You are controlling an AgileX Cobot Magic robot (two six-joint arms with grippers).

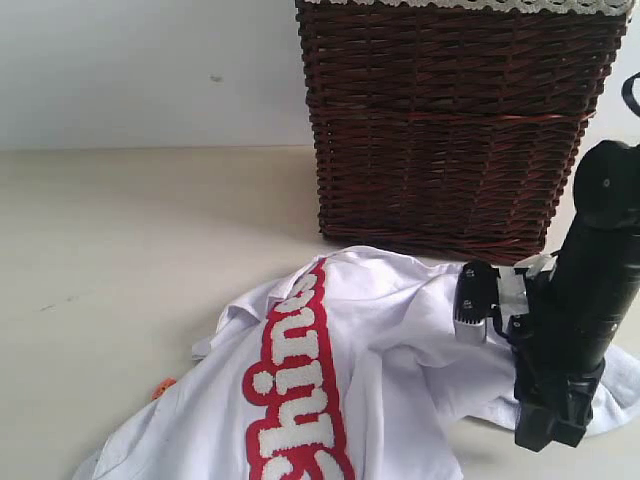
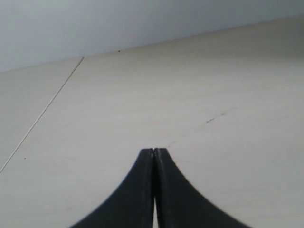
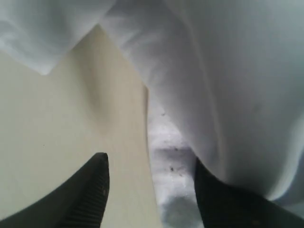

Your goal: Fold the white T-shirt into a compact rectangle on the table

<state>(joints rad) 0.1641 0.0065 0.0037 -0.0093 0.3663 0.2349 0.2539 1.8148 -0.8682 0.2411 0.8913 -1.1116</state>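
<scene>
Beige table (image 1: 120, 250) bears the white T-shirt (image 1: 400, 340); right gripper (image 3: 151, 171) apart, left gripper (image 2: 154, 151) together.

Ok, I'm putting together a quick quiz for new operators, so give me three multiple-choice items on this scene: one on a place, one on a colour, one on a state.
1. In the exterior view, where does the basket stand relative to the shirt?
A. behind it
B. on top of it
C. in front of it

2. What colour outlines the letters on the shirt?
A. blue
B. red
C. green

3. How is the left gripper?
A. wide open
B. shut on the shirt
C. shut on nothing

Answers:
1 A, the basket rises beyond the shirt's far edge.
2 B, a red band edges the white letters.
3 C, its jaws are pressed together over bare table.
</scene>
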